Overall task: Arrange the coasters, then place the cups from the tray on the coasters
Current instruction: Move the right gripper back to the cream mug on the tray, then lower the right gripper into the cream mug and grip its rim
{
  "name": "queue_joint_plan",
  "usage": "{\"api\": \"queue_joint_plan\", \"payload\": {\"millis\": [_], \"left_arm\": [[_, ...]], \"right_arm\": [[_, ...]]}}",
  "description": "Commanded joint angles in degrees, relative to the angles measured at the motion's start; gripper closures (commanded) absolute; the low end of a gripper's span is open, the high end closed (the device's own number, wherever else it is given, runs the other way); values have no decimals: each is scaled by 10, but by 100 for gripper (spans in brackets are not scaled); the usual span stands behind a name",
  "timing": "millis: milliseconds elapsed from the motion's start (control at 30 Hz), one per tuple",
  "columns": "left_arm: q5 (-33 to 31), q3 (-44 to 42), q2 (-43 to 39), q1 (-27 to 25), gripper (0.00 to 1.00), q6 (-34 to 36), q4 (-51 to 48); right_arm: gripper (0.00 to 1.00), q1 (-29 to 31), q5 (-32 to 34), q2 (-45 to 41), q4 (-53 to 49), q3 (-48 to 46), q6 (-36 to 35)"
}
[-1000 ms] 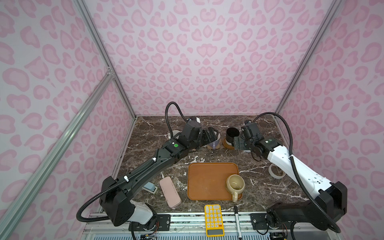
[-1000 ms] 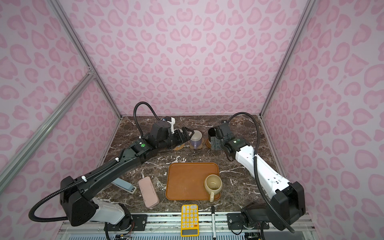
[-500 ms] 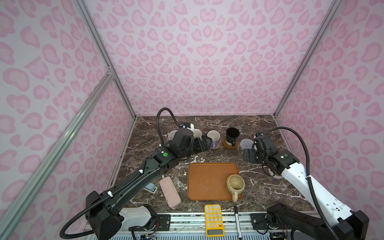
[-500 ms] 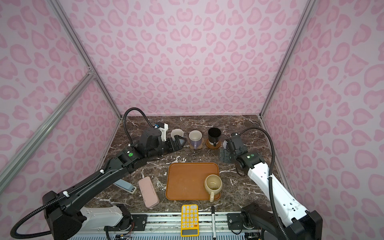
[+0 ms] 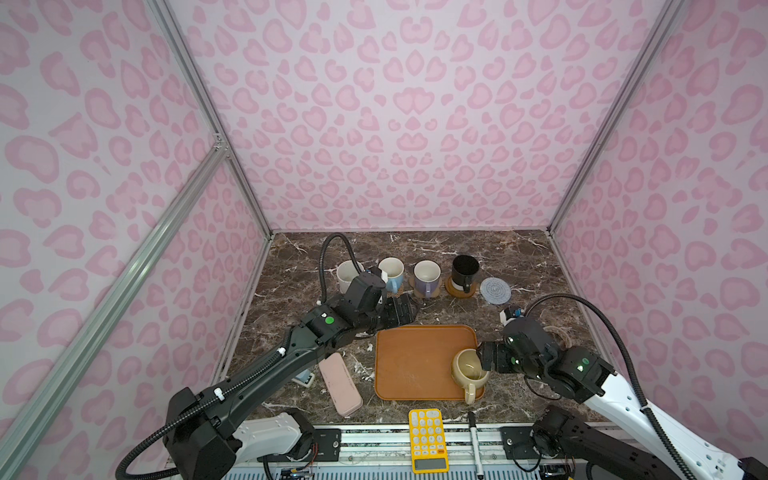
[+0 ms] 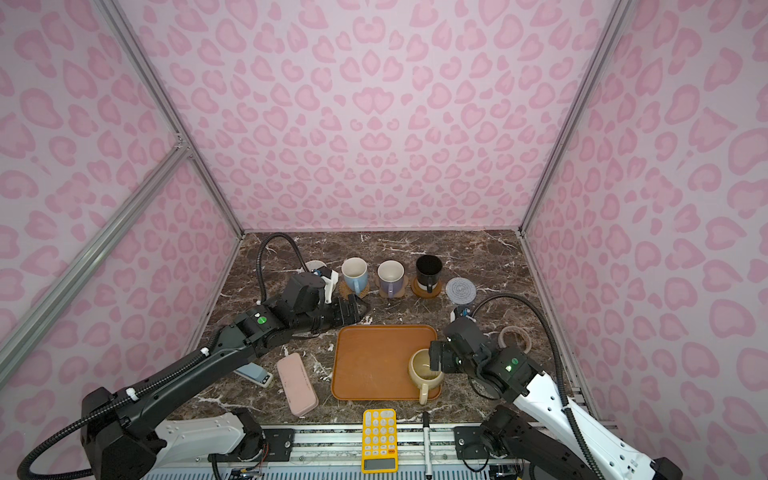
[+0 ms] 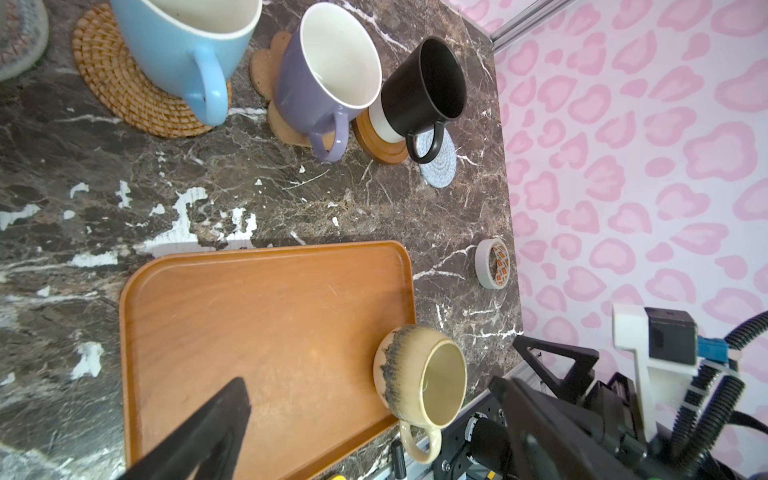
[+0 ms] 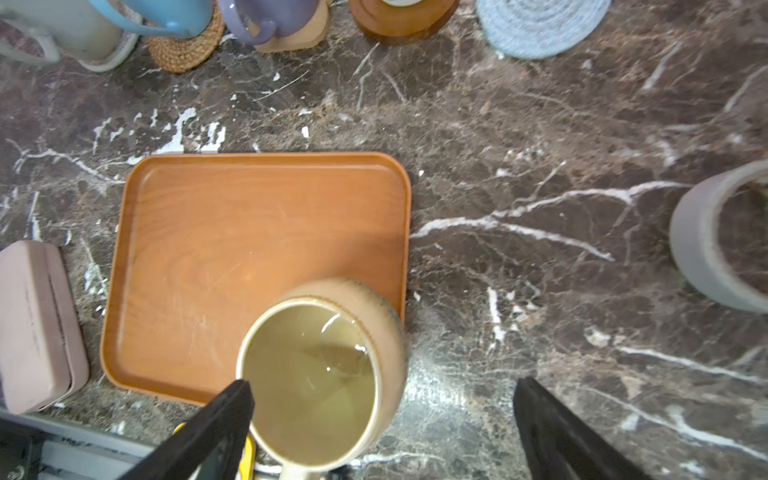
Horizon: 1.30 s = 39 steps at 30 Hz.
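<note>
On the marble table (image 5: 415,249), a pink case (image 5: 340,384) and grey-blue device (image 6: 253,374) lie near-left, a yellow calculator (image 5: 427,439) and black pen (image 5: 475,440) at the near edge, and a tape roll (image 7: 482,266) at right.

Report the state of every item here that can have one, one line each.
speckled white cup: upright on white woven coaster
light blue cup: upright on rattan coaster
lavender cup: upright on cork coaster
black cup: upright on wooden coaster
grey-blue coaster: bare
cream cup: upright on tray
tray: holds only the cream cup
left gripper: open, empty
right gripper: open, at the cream cup
</note>
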Motion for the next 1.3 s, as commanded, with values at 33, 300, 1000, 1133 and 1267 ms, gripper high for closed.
{"api": "queue_joint_plan", "payload": {"millis": [33,300,1000,1133,1267], "left_arm": [[4,-17,-4,-17,3,-22,-8],[-7,-42,3,-69,3,-57,4],[-16,-105,21,-154,3,-129,52],[-18,-114,24,-161,3,-142,62],[-22,-109,28,-166,3,-141,59]], "right_arm": [[0,70,38,-5,-25,-20,119],[0,180,80,27,-37,-30,184],[19,250,41,143,48,-65,184],[32,247,32,160,56,-66,178],[45,247,25,169,64,-66,172]]}}
